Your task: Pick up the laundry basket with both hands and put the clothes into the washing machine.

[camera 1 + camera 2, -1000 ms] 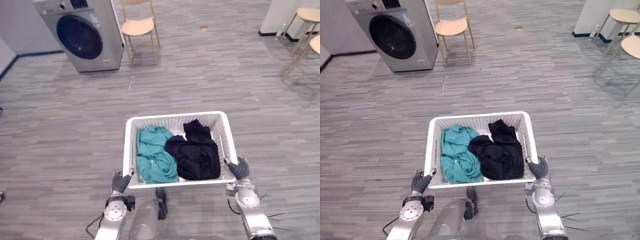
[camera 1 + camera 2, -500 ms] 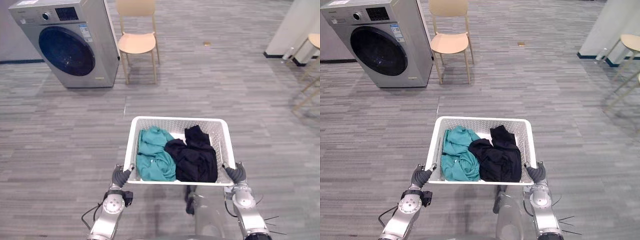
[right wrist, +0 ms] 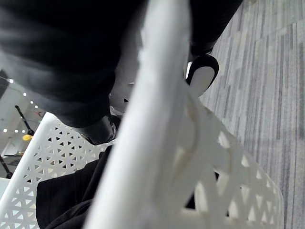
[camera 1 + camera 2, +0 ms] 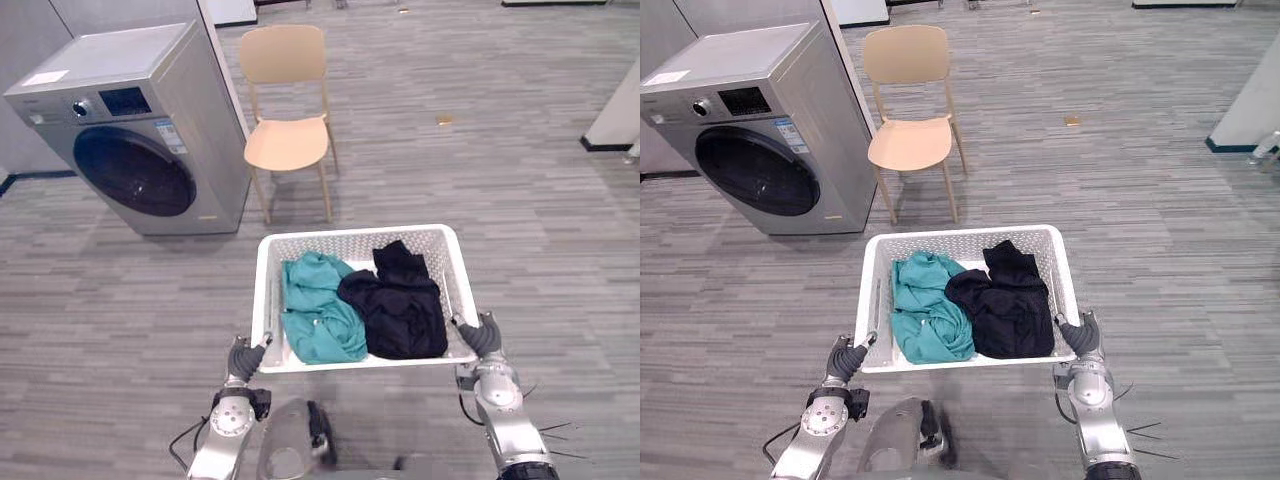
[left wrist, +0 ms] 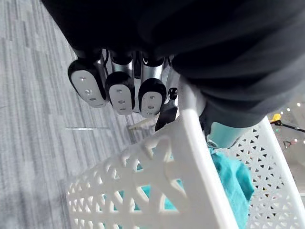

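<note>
Left hand (image 4: 243,357) clamped on the near left corner of the laundry basket (image 4: 350,232), fingers (image 5: 119,90) curled outside the rim, thumb inside. Right hand (image 4: 482,338) grips the near right corner the same way. Basket held level between them, above the floor (image 4: 560,250). Inside: teal garment (image 4: 318,310) left, black garment (image 4: 400,305) right (the two touching). Washing machine (image 4: 140,150) ahead to the left, door closed; tan chair (image 4: 288,120) just beside it.
</note>
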You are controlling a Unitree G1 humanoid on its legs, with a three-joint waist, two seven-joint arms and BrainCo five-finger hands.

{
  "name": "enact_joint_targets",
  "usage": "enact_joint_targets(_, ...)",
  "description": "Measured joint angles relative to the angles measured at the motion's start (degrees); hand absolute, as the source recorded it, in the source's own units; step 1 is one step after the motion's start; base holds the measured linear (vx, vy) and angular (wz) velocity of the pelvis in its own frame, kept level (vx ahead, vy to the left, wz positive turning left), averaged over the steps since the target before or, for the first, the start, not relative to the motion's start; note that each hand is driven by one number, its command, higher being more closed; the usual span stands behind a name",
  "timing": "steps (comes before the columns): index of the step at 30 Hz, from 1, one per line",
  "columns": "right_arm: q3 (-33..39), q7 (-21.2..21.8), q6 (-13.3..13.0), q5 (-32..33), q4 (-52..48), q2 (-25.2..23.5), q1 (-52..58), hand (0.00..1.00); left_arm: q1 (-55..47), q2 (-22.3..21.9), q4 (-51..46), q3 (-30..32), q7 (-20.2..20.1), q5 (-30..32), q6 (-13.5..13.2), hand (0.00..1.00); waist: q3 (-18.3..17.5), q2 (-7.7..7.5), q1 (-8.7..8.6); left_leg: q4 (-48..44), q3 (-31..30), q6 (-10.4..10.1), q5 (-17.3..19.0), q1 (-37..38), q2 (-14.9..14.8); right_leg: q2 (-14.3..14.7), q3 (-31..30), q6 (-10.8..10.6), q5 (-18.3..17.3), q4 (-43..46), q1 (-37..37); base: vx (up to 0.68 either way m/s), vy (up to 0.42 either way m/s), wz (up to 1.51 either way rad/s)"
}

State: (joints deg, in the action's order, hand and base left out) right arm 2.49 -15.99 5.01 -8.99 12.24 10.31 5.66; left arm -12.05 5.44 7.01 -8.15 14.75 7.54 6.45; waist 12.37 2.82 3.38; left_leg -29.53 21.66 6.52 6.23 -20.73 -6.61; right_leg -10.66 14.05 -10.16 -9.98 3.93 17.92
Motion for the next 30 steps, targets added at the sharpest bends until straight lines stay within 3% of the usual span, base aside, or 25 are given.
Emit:
enact_joint_targets(2, 0.4, 0.2, 0.0, 0.0, 0.8, 0.1, -0.3, 1.0, -0.4, -0.1, 0.0, -0.3, -0.3, 0.0, 0.3, 1.0, 0.0, -0.45, 0.39, -4.9, 0.9, 1.9, 2.5, 0.0, 0.2, -2.1, -1.0, -1.4, 0.7, 8.9, -2.3, 0.66, 0.326, 0.21)
enact_joint_targets(3, 1.0, 0.9, 0.0, -0.2, 1.5, -0.4, -0.3, 1.0, -1.1, 0.0, 0.0, -0.6, -0.6, 0.0, 0.6, 1.0, 0.0, -0.51, 0.57, -4.2, 0.5, 0.4, 7.3, 4.0, 1.6, -4.5, -2.9, -4.6, 2.9, 22.8, -6.7, 0.53, 0.301, 0.21)
enact_joint_targets(4, 1.3, 1.2, 0.0, -0.2, 2.6, -0.9, -0.3, 1.0, -0.8, 0.8, 0.1, -0.6, -0.7, 0.0, 0.8, 1.0, 0.4, -1.38, 0.38, -1.5, -1.1, -1.3, 10.7, 9.0, 4.5, -7.4, -4.6, -3.6, 5.7, 41.2, -12.5, 0.62, 0.327, 0.34)
enact_joint_targets(5, 1.4, 1.2, 0.0, -0.2, 3.0, -1.4, -0.2, 1.0, -0.7, 1.2, 0.2, -0.6, -0.7, 0.1, 1.0, 1.0, 0.5, -1.9, 0.01, 0.0, -1.8, -1.0, 10.9, 11.4, 5.9, -8.4, -4.8, -2.4, 4.9, 48.9, -15.1, 0.73, 0.303, 0.67)
enact_joint_targets(6, 1.4, 1.2, 0.0, -0.2, 3.6, -2.4, 0.2, 1.0, -1.0, 2.0, 0.2, -0.6, -0.7, 0.6, 1.2, 1.0, 0.4, -1.98, -1.61, 4.0, -3.6, -1.0, 10.9, 16.9, 7.9, -8.2, -4.2, 1.7, 2.5, 58.3, -19.2, 0.72, 0.215, 0.83)
enact_joint_targets(7, 1.4, 1.2, -0.2, -0.6, 3.5, -3.0, 1.0, 1.0, -1.2, 2.6, 0.2, -0.7, -0.7, 1.0, 1.2, 1.0, -0.1, -1.15, -2.88, 8.5, -5.5, -1.0, 10.9, 21.8, 8.7, -6.1, -3.0, 5.0, 0.0, 59.6, -23.3, 0.61, 0.143, 0.8)
enact_joint_targets(8, 1.4, 1.2, -0.4, -0.6, 3.4, -3.2, 1.3, 1.0, -1.0, 2.9, 0.2, -0.9, -0.7, 1.1, 1.2, 1.0, -0.2, -0.96, -3.12, 10.4, -6.0, -1.0, 10.8, 23.8, 8.9, -5.0, -2.9, 5.5, -1.1, 58.6, -25.6, 0.6, 0.121, 0.64)
enact_joint_targets(11, 2.1, 1.2, -0.7, -0.6, 3.1, -3.0, 1.5, 1.0, 0.6, 4.1, 1.6, -2.4, -0.7, 1.0, 1.2, 1.0, 0.0, -0.44, -4.54, 15.7, -8.5, -2.6, 10.0, 31.7, 9.8, -0.4, -0.7, 7.3, -4.3, 42.1, -35.3, 0.59, 0.053, 0.56)
enact_joint_targets(12, 2.8, 1.1, -0.5, -0.6, 3.1, -3.0, 1.7, 1.0, 1.6, 4.1, 2.9, -3.1, -0.8, 1.0, 1.2, 1.0, 0.1, -0.17, -4.99, 18.1, -8.9, -4.9, 8.9, 35.0, 9.8, 1.6, 0.6, 6.7, -1.2, 28.4, -36.7, 0.64, 0.003, 0.56)
enact_joint_targets(13, 2.9, 1.1, -0.1, -0.6, 3.0, -3.2, 1.8, 1.0, 2.1, 4.3, 3.2, -3.2, -0.9, 1.1, 1.2, 1.0, 0.0, -0.62, -5.57, 20.9, -9.0, -5.6, 8.5, 38.2, 10.4, 2.7, 2.9, 6.5, 4.0, 15.3, -37.5, 0.8, -0.013, 0.55)
enact_joint_targets(14, 2.9, 1.1, -0.1, -0.6, 2.8, -3.3, 1.8, 1.0, 2.2, 4.4, 3.2, -3.2, -0.9, 1.1, 1.1, 1.0, -0.2, -1.15, -5.64, 22.3, -9.1, -5.9, 8.7, 40.1, 10.9, 2.9, 4.1, 7.0, 6.1, 11.5, -38.5, 0.85, -0.042, 0.39)
enact_joint_targets(15, 2.6, 1.1, 0.0, -0.6, 2.3, -3.2, 2.2, 1.0, 2.0, 4.6, 3.2, -3.2, -1.0, 1.1, 1.1, 1.0, -0.9, -2.37, -5.68, 24.0, -9.5, -7.9, 9.9, 43.7, 12.0, 3.7, 6.2, 9.9, 9.1, 7.9, -40.4, 0.76, -0.049, 0.17)
enact_joint_targets(16, 2.5, 1.1, 0.0, -0.7, 2.0, -3.0, 2.4, 1.0, 1.9, 4.6, 3.4, -3.2, -1.0, 1.1, 1.1, 1.0, -1.1, -2.67, -5.72, 24.1, -10.2, -9.3, 10.8, 45.4, 12.2, 4.6, 5.6, 15.4, 13.0, 7.6, -40.7, 0.82, -0.049, 0.19)
enact_joint_targets(17, 2.8, 1.2, 0.3, -0.7, 2.1, -2.4, 2.9, 1.0, 1.9, 3.5, 4.8, -3.6, -1.2, 1.1, 1.1, 1.0, -2.6, -0.02, -5.75, 23.5, -10.7, -9.9, 11.2, 47.0, 9.9, 5.8, 4.8, 18.7, 20.4, 10.1, -40.9, 0.88, -0.085, 0.03)
enact_joint_targets(18, 3.3, 1.4, 0.6, -0.8, 2.1, -1.8, 2.5, 1.0, 2.3, 2.6, 4.9, -3.5, -1.3, 1.2, 1.1, 1.0, -3.0, 2.58, -5.45, 16.7, -10.4, -10.0, 11.1, 44.7, 6.4, 7.8, 5.3, 17.8, 16.7, 14.6, -41.5, 0.87, -0.099, 0.04)
enact_joint_targets(19, 3.5, 1.4, 0.6, -0.8, 2.0, -2.1, 2.5, 1.0, 2.7, 2.7, 4.9, -3.5, -1.3, 1.6, 1.1, 1.0, -2.8, 3.05, -5.53, 10.0, -10.5, -11.1, 10.4, 42.1, 4.6, 8.1, 6.1, 17.7, 14.5, 16.3, -41.0, 0.82, -0.143, -0.02)
enact_joint_targets(20, 3.7, 1.4, 0.6, -0.7, 1.7, -2.4, 2.5, 1.0, 3.3, 2.5, 5.2, -3.1, -1.3, 2.0, 1.1, 1.0, -1.6, 3.32, -5.53, -6.4, -10.1, -12.3, 2.9, 36.6, 1.7, 9.2, 6.2, 17.2, 10.5, 18.2, -37.6, 0.74, -0.117, 0.02)
enact_joint_targets(21, 3.3, 1.3, 1.1, -0.7, 0.0, -2.9, 3.5, 1.0, 2.5, 1.8, 5.1, -2.6, -1.4, 2.1, 1.1, 1.0, -0.8, 3.63, -4.62, -23.0, -10.3, -13.4, -7.2, 30.7, -2.5, 10.3, 6.0, 16.4, 7.8, 17.4, -32.4, 0.7, -0.093, -0.05)
enact_joint_targets(22, 3.3, 1.1, 1.2, -0.7, -1.6, -3.0, 4.5, 1.0, 2.0, 1.6, 4.8, -2.6, -1.4, 2.1, 1.1, 1.0, -0.8, 3.69, -4.39, -31.1, -9.9, -13.2, -6.1, 27.6, -4.8, 10.7, 6.0, 16.3, 6.6, 17.3, -30.1, 0.64, -0.044, -0.16)
enact_joint_targets(23, 3.3, 0.9, 1.2, -0.7, -4.8, -3.0, 5.6, 1.0, 1.4, 1.4, 4.0, -2.6, -1.4, 2.1, 1.0, 1.0, -0.3, 2.87, -3.95, -41.3, -8.4, -10.6, -2.7, 21.6, -8.1, 10.8, 5.2, 15.8, 4.5, 16.5, -25.4, 0.6, -0.006, -0.19)
enact_joint_targets(24, 3.3, 0.9, 1.2, -0.7, -6.5, -3.0, 5.8, 1.0, 1.1, 1.5, 3.5, -2.5, -1.4, 2.0, 0.8, 1.0, -0.1, 2.24, -3.3, -43.2, -6.8, -8.1, -0.2, 18.0, -9.5, 10.4, 4.1, 15.0, 3.8, 14.6, -22.3, 0.69, 0.036, -0.37)
enact_joint_targets(26, 3.7, 0.7, 0.6, -0.6, -7.9, -2.9, 5.7, 1.0, 0.9, 1.5, 2.5, -2.5, -1.4, 2.0, -0.1, 1.0, -0.2, 1.19, -2.12, -37.7, -5.7, -6.7, 4.7, 12.1, -10.3, 9.5, 2.0, 14.1, 3.8, 10.2, -17.5, 0.53, 0.094, -0.44)
enact_joint_targets(27, 4.0, 0.6, 0.1, -0.6, -8.0, -2.6, 5.2, 1.0, 1.0, 1.5, 2.1, -2.4, -1.4, 2.0, -0.7, 1.0, 0.0, 0.62, -1.25, -29.8, -6.0, -6.6, 7.0, 8.9, -10.0, 8.3, 1.2, 12.8, 3.5, 9.1, -15.2, 0.53, 0.18, -0.39)
enact_joint_targets(29, 4.4, 0.5, 0.1, -0.6, -7.4, -2.4, 4.7, 1.0, 1.5, 1.3, 2.1, -2.4, -1.8, 2.0, -0.7, 1.0, 0.2, 0.37, -1.07, -15.1, -8.2, -7.2, 6.9, 5.7, -6.9, 5.8, -0.3, 10.4, 2.3, 8.8, -13.2, 0.51, 0.243, -0.29)
enact_joint_targets(30, 4.5, 0.3, 0.0, -0.6, -6.2, -2.3, 4.9, 1.0, 1.4, 1.3, 2.1, -2.6, -2.1, 2.1, -0.7, 1.0, -0.3, 1.03, -1.15, 0.9, -12.0, -8.8, 2.8, 7.2, -3.3, 4.5, -1.4, 7.0, 0.2, 10.2, -12.7, 0.43, 0.286, -0.33)
